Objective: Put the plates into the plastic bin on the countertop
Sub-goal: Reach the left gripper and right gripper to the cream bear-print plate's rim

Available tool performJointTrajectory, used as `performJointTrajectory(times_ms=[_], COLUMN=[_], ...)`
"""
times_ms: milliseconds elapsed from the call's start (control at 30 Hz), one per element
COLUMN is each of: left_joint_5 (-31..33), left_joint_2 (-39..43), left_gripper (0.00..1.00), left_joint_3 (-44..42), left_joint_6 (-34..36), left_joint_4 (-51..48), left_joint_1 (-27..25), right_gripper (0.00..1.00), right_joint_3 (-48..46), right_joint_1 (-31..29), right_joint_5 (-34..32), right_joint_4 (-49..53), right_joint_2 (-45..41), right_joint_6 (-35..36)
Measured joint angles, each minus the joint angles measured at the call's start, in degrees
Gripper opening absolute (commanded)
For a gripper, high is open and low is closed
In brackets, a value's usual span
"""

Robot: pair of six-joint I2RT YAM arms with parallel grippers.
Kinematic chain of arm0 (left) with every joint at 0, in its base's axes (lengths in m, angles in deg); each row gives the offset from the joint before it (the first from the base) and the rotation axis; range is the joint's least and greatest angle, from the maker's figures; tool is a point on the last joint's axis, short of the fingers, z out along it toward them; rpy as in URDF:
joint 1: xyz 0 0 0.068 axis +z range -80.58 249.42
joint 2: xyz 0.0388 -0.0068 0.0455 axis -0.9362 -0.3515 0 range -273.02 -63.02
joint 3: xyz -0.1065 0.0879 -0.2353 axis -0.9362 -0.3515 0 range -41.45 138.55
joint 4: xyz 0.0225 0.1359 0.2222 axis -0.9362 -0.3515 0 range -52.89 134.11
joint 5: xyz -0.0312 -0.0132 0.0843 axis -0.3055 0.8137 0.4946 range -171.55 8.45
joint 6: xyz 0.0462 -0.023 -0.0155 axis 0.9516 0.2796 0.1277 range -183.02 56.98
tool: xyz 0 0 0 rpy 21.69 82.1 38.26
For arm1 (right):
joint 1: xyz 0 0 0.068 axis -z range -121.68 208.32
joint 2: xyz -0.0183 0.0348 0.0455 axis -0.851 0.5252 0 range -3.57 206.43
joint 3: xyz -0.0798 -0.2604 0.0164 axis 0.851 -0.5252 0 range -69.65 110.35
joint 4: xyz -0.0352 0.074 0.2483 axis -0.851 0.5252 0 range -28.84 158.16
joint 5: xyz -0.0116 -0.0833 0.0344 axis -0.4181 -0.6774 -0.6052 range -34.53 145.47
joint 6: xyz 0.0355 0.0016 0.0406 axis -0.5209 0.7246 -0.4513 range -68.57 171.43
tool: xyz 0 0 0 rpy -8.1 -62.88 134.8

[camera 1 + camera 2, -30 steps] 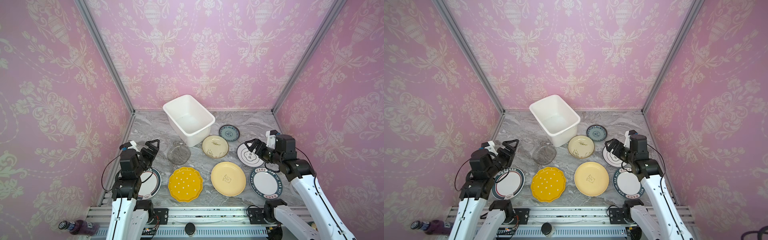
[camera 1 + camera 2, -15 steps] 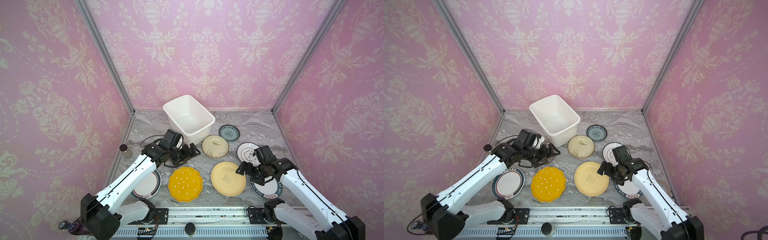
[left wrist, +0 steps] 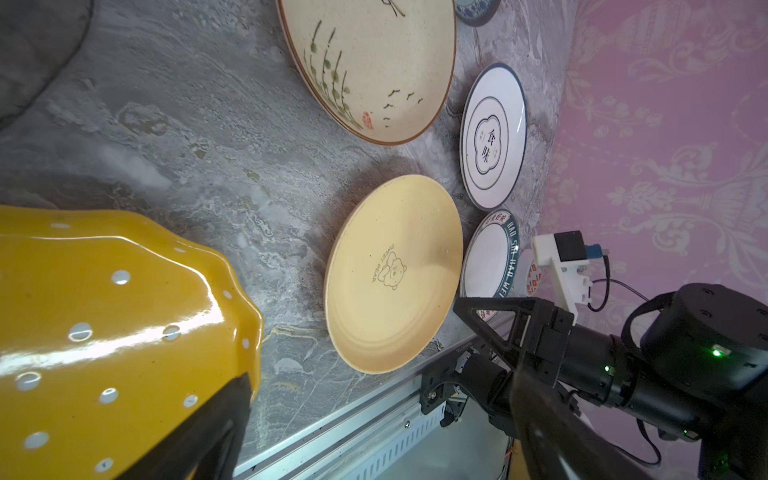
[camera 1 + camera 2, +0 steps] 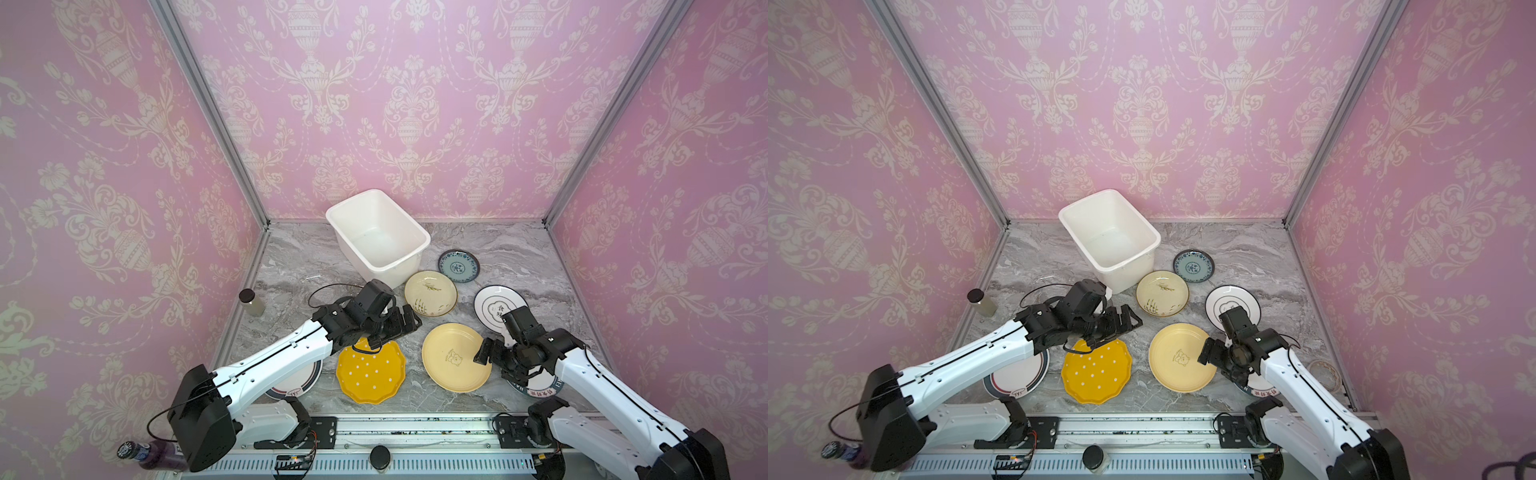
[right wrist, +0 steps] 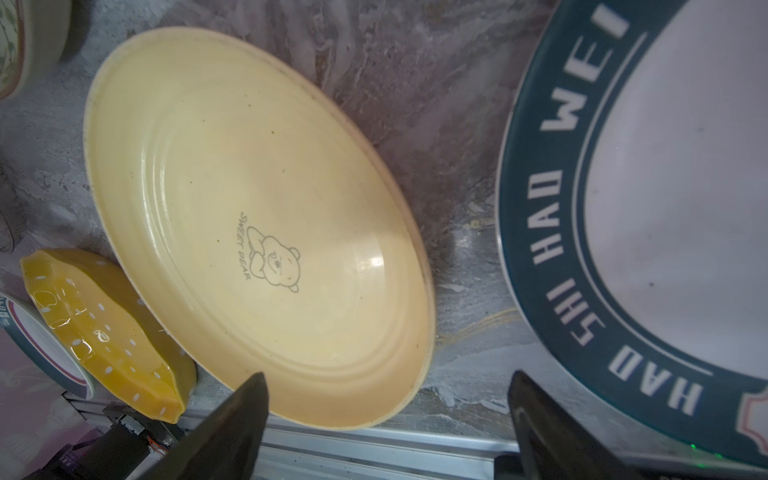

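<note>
Seven plates counted besides the clear glass ones, all flat on the desk (image 4: 519, 257). Nearest me, left to right, I note a white dark-rimmed plate (image 4: 298, 377) partly under the left arm (image 4: 266, 365), the yellow dotted plate (image 4: 370, 372), the pale yellow plate (image 4: 451, 357) and a lettered dark-rimmed plate (image 5: 665, 208) partly under the right arm (image 4: 602, 386). The right fingers (image 5: 237, 428) stand wide apart at the pale yellow plate's right rim, gripping nothing. The left fingers (image 3: 208, 440) are fully spread by the yellow dotted plate's far edge, likewise empty. Beyond lie the cream plate (image 4: 430, 293) and a third dark-rimmed plate (image 4: 492, 303); further back, the small blue plate (image 4: 458, 266). Farthest, the plastic bin (image 4: 390, 272) stands on the desk just beside the cream plate. I see every listed plate outside it.
</note>
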Motion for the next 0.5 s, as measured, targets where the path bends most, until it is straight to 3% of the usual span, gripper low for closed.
performJointTrajectory(times_ms=[267,500], left_joint_5=[-4.09,-8.2], left_joint_2=[-9.73,-10.58], left_gripper=[0.99,0.99], left_joint_3=[5.11,5.09], left_joint_6=[0.09,0.24], left_joint_4=[4.15,4.92], left_joint_1=[-1.66,-0.63], right_gripper=[0.85,0.84], right_joint_3=[-0.7,-3.08], right_joint_1=[-1.18,-3.1], right_joint_5=[0.46,2.25], right_joint_4=[-3.28,-7.89], right_joint_2=[1.01,3.32], right_joint_6=[-1.4,-4.15])
